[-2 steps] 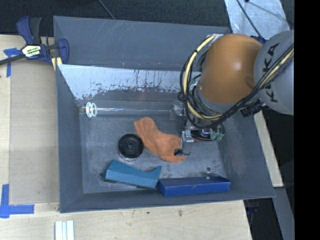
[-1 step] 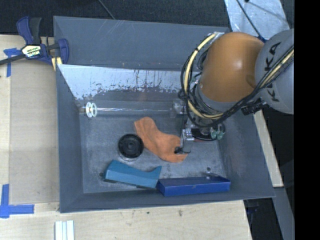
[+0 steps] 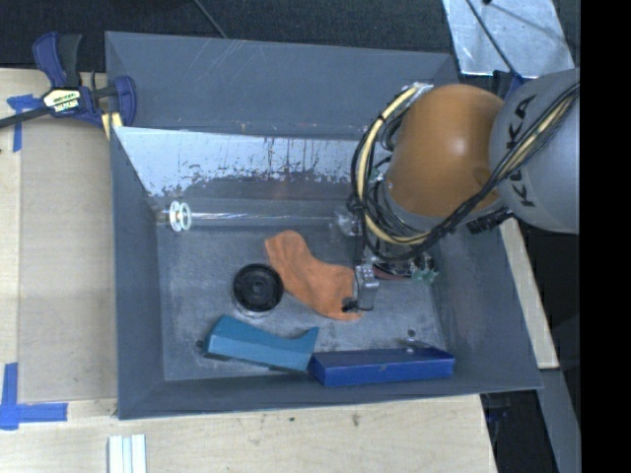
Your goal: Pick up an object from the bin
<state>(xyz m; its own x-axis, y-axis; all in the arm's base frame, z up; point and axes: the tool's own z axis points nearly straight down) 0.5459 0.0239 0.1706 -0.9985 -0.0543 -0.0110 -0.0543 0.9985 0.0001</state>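
Grey bin (image 3: 138, 264) holds orange cloth (image 3: 301, 264) under claw (image 3: 363, 299); arm (image 3: 542, 156) reads KUKA.

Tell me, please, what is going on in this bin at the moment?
A KUKA arm reaches in from the right, and its tool is down at the right end of a floppy orange cloth in the middle of the grey metal bin. The cloth lies on the floor, and a grip cannot be confirmed. A round black disc sits just left. A light blue block and a dark blue flat box lie along the near wall.
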